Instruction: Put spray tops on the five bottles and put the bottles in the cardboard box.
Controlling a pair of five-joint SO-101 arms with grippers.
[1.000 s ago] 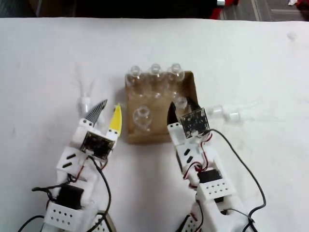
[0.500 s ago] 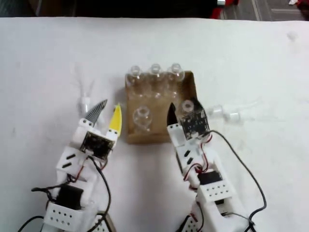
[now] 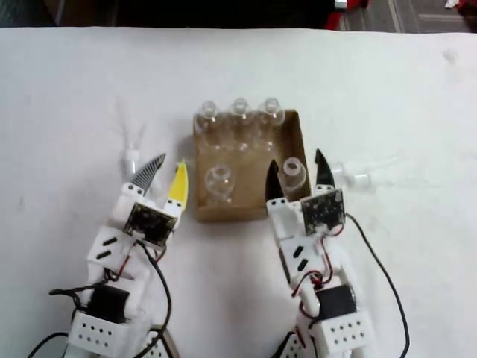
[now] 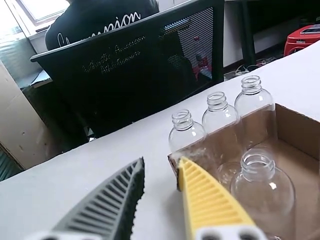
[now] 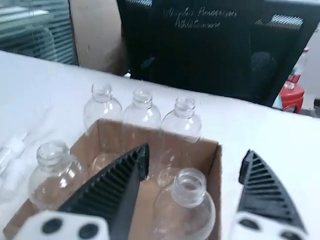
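**Brown cardboard box (image 3: 247, 200) loaded with five clear round-bodied bottles, none yet capped**

All five bottles are stood upright inside the box, and every neck is open. Three are lined up (image 3: 240, 110) along the wall farthest from both sets of fingertips. A fourth bottle (image 3: 218, 179) is set just off the yellow finger of the left gripper (image 3: 168, 165), on the far side of the box wall. The fifth bottle (image 3: 293, 168) is placed between the two black fingers of the right gripper (image 3: 297, 176). These fingers are spread wide, and in the right wrist view a gap is seen on either side of the bottle, so it is straddled and not clamped. The grey and yellow fingers of the left gripper are parted a little, and nothing is held between them.

The clear spray tops with white collars are left lying on the white table (image 3: 67, 89). Some are found just beyond the tip of the grey finger (image 3: 132, 145), and others just outside the outer black finger of the right gripper (image 3: 350, 175). Their number cannot be told.

The boxing half of the task is judged to be met as things lie. The capping half is judged not yet begun, since a top is still to be fitted to each of the five bottles. It cannot be told whether the straddled bottle is meant to be lifted out for capping.
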